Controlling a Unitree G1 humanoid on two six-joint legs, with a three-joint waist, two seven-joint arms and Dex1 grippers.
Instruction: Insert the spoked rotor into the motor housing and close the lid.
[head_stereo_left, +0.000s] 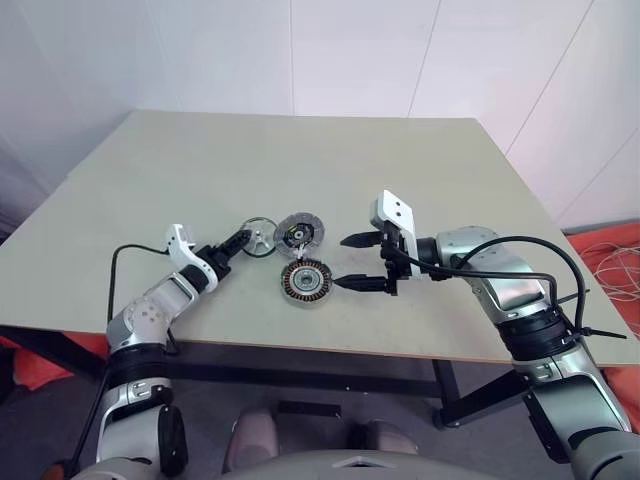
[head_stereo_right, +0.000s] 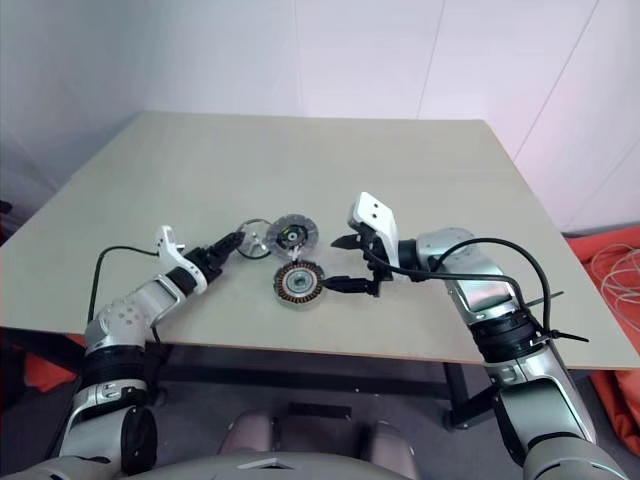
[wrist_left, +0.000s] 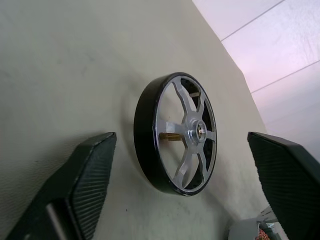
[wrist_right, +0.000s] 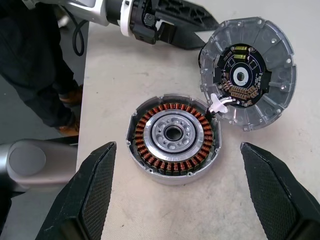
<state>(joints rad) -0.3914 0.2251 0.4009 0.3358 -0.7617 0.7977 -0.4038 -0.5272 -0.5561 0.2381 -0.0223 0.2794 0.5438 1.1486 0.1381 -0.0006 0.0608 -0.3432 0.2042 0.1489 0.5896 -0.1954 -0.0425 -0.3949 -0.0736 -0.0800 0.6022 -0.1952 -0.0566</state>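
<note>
The spoked rotor (wrist_left: 177, 134), a dark-rimmed wheel with silver spokes and a central hub, lies on the table left of the other parts. My left gripper (head_stereo_left: 240, 243) is open, its fingers (wrist_left: 75, 190) apart on either side of the rotor and not touching it. The motor housing (wrist_right: 172, 137), with copper windings round a silver hub, lies face up near the table's front. The lid (wrist_right: 247, 72) lies open beside it, circuit face up, joined to it by a small white connector (wrist_right: 217, 102). My right gripper (head_stereo_left: 345, 262) hovers open just right of the housing.
The beige table (head_stereo_left: 420, 170) has its front edge close below the housing. A black cable (head_stereo_left: 125, 262) loops by my left arm. Orange material and white cable (head_stereo_left: 615, 265) lie on the floor at the right. White walls stand behind.
</note>
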